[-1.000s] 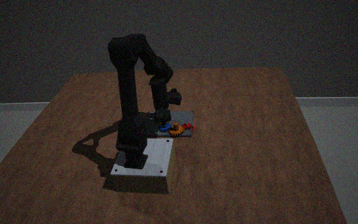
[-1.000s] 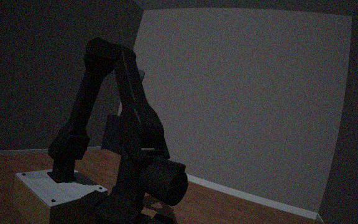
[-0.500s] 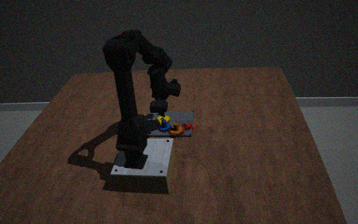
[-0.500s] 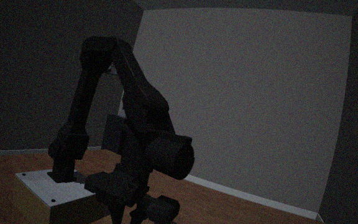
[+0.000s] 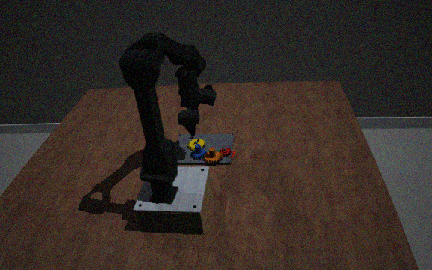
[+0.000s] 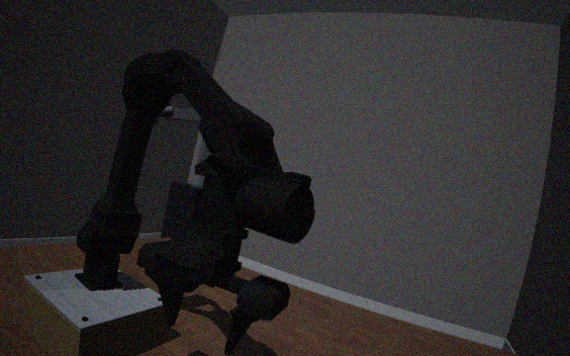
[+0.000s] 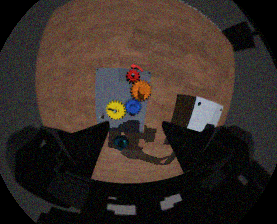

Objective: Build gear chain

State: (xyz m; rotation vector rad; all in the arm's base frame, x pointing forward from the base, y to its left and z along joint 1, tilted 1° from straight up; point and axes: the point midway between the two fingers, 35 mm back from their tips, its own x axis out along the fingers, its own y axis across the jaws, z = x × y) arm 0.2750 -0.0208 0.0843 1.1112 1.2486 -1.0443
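My gripper (image 5: 193,136) (image 6: 200,339) (image 7: 136,124) is open and empty, above the grey board (image 5: 220,139) (image 7: 104,82). On the board, the red gear (image 5: 225,152) (image 7: 132,78), orange gear (image 5: 212,159) (image 7: 140,87), blue gear (image 5: 198,154) (image 7: 133,108) and yellow gear (image 5: 198,140) (image 7: 116,115) form a bent row. In the wrist view, neighbouring gears appear to touch at their rims; whether their teeth mesh or the orange and blue gears sit flat cannot be told. A small teal gear (image 7: 121,143) is in shadow beyond the board's lower edge. Empty pegs are hard to make out.
The pale robot base plate (image 5: 190,187) (image 6: 117,307) (image 7: 205,114) stands close to the board. A red curved arrow (image 5: 233,154) (image 7: 136,67) lies beside the red gear. The arm's shadow falls over the wooden table (image 5: 283,187) (image 7: 69,75) near the teal gear.
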